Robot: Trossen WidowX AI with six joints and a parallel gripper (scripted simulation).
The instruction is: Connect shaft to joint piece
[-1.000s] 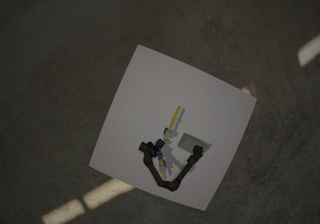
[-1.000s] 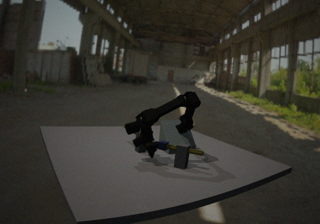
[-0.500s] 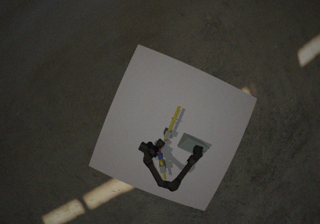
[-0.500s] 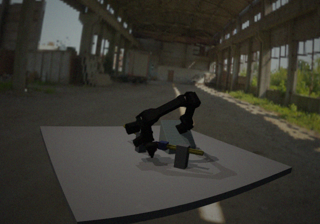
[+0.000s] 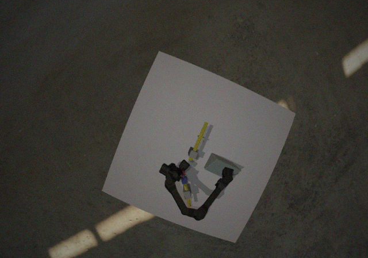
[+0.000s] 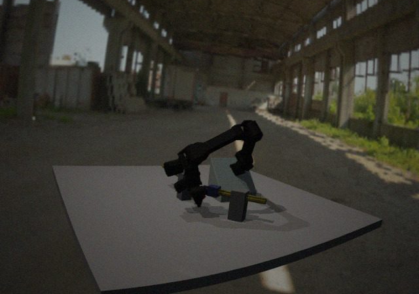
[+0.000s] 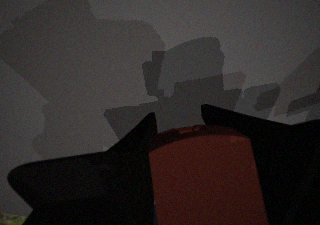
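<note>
My gripper [image 5: 182, 172] [image 6: 198, 197] [image 7: 178, 113] is shut on the red joint piece [image 5: 183, 172] [image 7: 205, 180], which fills the lower wrist view between the two dark fingers. The piece hinges on a blue part [image 5: 184, 178] [image 6: 213, 190] at the end of the fixed yellow shaft [image 5: 189, 202] [image 6: 256, 199], held in a grey block [image 5: 186, 193] [image 6: 237, 205]. The second yellow shaft [image 5: 200, 135] runs through its own grey block [image 5: 193, 153] and ends a short way from the joint piece. The opening of the joint piece is hidden by my fingers.
The arm's pale grey-green wedge base [image 5: 215, 164] [image 6: 223, 177] stands right of the blocks on the white board [image 5: 166, 95] [image 6: 128, 236]. The arm's elbow [image 5: 198, 212] hangs near the board's front edge. Dark floor lies all around.
</note>
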